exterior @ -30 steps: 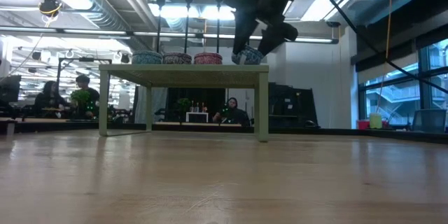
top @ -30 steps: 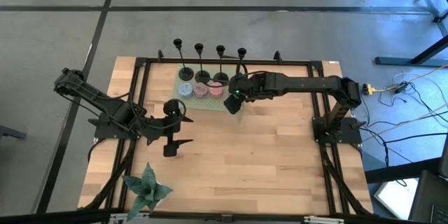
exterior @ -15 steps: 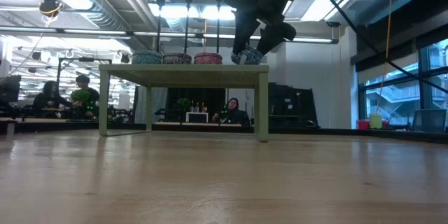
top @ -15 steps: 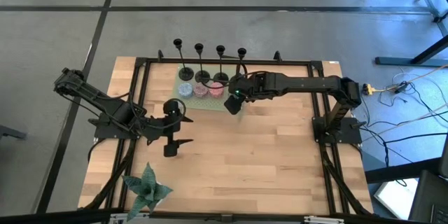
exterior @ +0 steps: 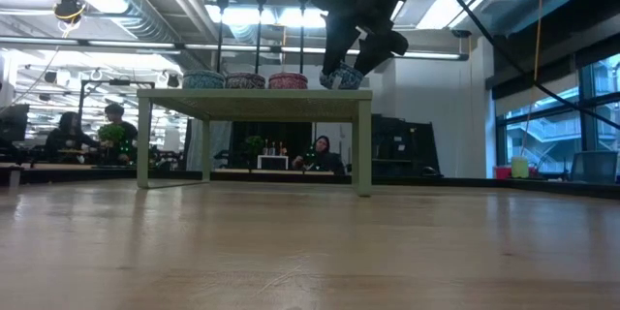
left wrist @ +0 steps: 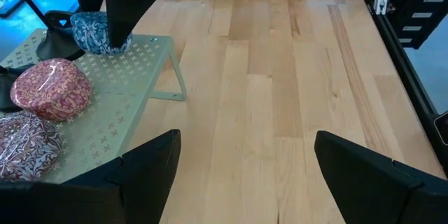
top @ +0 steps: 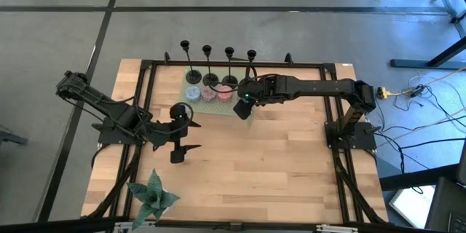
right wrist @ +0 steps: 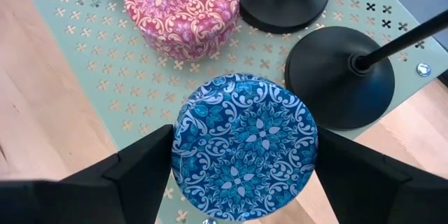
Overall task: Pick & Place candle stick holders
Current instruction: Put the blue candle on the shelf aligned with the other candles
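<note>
Four black candlestick holders (top: 210, 65) stand in a row by their round bases along the far edge of a small green stand (top: 211, 107). Two of the bases (right wrist: 339, 77) show in the right wrist view. My right gripper (top: 242, 106) is open above the stand's right end, pointing down. Its fingers stand on either side of a blue patterned tin (right wrist: 245, 147), just in front of the rightmost holder. My left gripper (top: 193, 136) is open and empty over the bare wood, near and left of the stand. My right gripper comes from above with one finger (right wrist: 143, 171) on each side of the blue tin's round wall (right wrist: 180, 147). I cannot tell whether the fingers touch it. The tin is tilted between the fingers.
Three more round tins (top: 209, 93), one of them red (right wrist: 183, 7), stand in a row on the stand in front of the holders. A green plant (top: 153, 195) stands at the table's near left. A black frame (top: 145, 80) borders the table. Bare wood (top: 277, 160) lies right of my left gripper.
</note>
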Robot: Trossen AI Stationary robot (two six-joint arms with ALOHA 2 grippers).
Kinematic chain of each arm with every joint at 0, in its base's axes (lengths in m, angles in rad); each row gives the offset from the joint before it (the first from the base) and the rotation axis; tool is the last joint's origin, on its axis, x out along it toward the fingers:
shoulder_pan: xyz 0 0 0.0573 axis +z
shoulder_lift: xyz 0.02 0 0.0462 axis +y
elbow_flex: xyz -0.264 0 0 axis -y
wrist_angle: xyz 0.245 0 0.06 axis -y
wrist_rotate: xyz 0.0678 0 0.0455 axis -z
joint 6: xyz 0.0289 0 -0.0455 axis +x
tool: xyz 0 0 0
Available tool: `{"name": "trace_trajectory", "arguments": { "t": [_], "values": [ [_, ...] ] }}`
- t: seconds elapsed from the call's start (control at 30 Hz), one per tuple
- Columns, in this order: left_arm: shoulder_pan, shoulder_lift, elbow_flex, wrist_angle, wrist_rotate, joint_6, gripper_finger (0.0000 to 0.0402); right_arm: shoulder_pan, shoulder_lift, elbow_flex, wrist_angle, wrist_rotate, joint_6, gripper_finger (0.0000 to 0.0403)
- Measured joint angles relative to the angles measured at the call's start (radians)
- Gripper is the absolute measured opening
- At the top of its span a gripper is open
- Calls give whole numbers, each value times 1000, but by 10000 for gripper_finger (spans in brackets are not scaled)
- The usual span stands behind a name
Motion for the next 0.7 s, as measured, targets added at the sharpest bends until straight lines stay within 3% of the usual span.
{"name": "trace_trajectory", "arguments": {
  "t": [0.7],
  "values": [
    [0,0,0,0,-5,0,327,0,0,0,0,34,0,351]
  ]
}}
